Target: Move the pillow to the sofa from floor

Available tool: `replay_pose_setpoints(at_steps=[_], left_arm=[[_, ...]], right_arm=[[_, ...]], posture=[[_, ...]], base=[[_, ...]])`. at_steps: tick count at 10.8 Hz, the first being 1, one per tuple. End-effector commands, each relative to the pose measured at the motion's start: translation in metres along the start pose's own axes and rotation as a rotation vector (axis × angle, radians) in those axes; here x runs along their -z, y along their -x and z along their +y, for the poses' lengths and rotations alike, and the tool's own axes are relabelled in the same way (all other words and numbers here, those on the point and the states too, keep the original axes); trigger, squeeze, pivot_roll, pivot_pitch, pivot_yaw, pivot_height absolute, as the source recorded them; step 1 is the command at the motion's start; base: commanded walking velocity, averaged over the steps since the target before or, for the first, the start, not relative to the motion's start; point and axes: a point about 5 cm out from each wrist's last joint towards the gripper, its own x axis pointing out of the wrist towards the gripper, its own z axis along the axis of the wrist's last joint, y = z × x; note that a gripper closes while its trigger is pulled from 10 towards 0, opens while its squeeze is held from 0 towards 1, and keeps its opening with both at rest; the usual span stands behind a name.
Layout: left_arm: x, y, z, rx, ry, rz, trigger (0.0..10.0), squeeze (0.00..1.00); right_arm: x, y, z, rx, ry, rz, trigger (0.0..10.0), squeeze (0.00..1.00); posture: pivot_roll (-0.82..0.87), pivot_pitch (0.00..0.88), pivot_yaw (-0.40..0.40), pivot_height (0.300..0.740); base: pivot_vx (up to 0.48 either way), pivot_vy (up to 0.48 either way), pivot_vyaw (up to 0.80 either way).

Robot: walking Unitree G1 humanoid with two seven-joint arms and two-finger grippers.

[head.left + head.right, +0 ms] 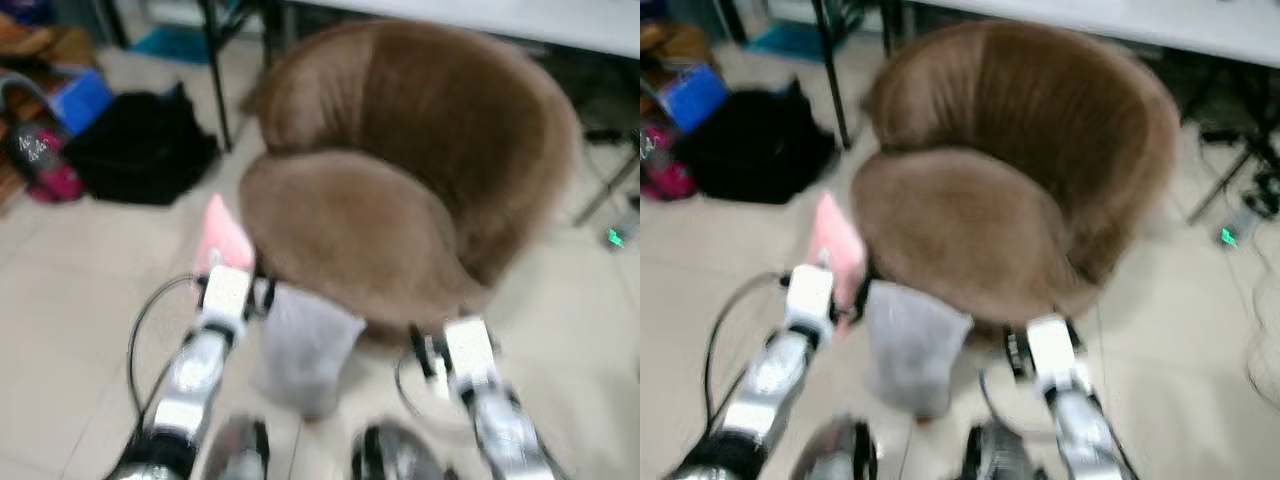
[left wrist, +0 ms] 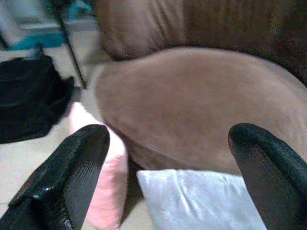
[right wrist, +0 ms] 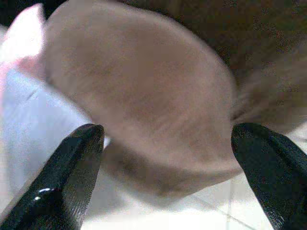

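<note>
A grey pillow (image 1: 305, 345) stands on the tiled floor, leaning against the front of the round brown sofa chair (image 1: 400, 170). A pink pillow (image 1: 222, 235) stands just to its left, also against the sofa. My left arm (image 1: 225, 295) reaches toward the gap between the two pillows. Its gripper (image 2: 168, 158) is open, with the pink pillow (image 2: 103, 182) by one finger and the grey pillow (image 2: 196, 199) below between the fingers. My right arm (image 1: 468, 350) is low at the sofa's front right. Its gripper (image 3: 168, 158) is open, facing the seat cushion (image 3: 144, 96), holding nothing.
A black bag (image 1: 140, 145) lies on the floor at the left, beside a black table leg (image 1: 215, 70) and a blue box (image 1: 80, 100). A white tabletop (image 1: 500, 15) runs behind the sofa. A small device with a green light (image 1: 613, 237) and cables (image 1: 1260, 190) lie at the right.
</note>
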Motion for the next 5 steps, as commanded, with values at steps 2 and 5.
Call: replay_pose_setpoints(at_steps=[2, 5], left_arm=[[0.0119, 0.0068, 0.0002, -0.007, 0.006, 0.046, 10.0, 0.00], [0.0075, 0.0113, 0.0050, -0.032, 0.101, -0.026, 10.0, 0.00]], right_arm=[[-0.0039, -0.0019, -0.0020, 0.007, 0.019, -0.018, 10.0, 0.00], [-0.0096, 0.0040, -0.0021, 0.067, -0.033, -0.094, 10.0, 0.00]], posture=[[-0.02, 0.142, -0.035, 0.663], [-0.02, 0.132, -0.042, 0.663]], base=[[0.000, 0.000, 0.00], [0.000, 0.000, 0.00]])
